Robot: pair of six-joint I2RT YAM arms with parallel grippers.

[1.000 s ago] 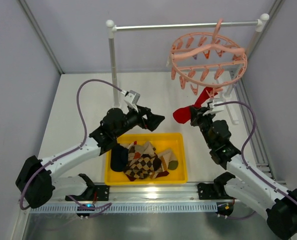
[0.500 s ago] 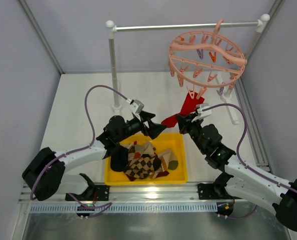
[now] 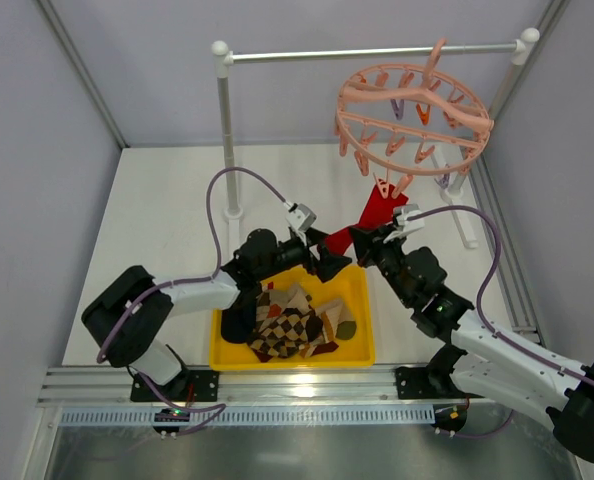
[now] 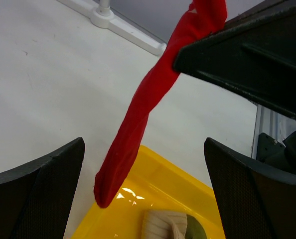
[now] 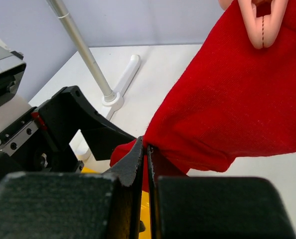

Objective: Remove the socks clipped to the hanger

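Red sock (image 3: 379, 212): soft, light, stretchy, hangs from pink clip (image 5: 260, 22). Right gripper (image 5: 146, 149) pinches mid-fabric; hold nearer clip likely better. Left gripper (image 3: 329, 264) wide, empty, by toe.

Yellow bin (image 3: 293, 361) at front-centre of white tabletop (image 3: 157, 200) — glossy rim, sitting flat. Behind it, rail stand: metal crossbar (image 3: 367, 52) running btwn two white posts w/ round caps. L post (image 3: 225, 130) upright, well behind bin's L corner, on a long white foot. R side's long white foot (image 3: 467, 226) lying on tabletop near R edge. Pale grey walls (image 3: 37, 150) on three sides. Slotted metal rail (image 3: 277, 414) along near edge — another track (image 3: 514, 275) down R side.
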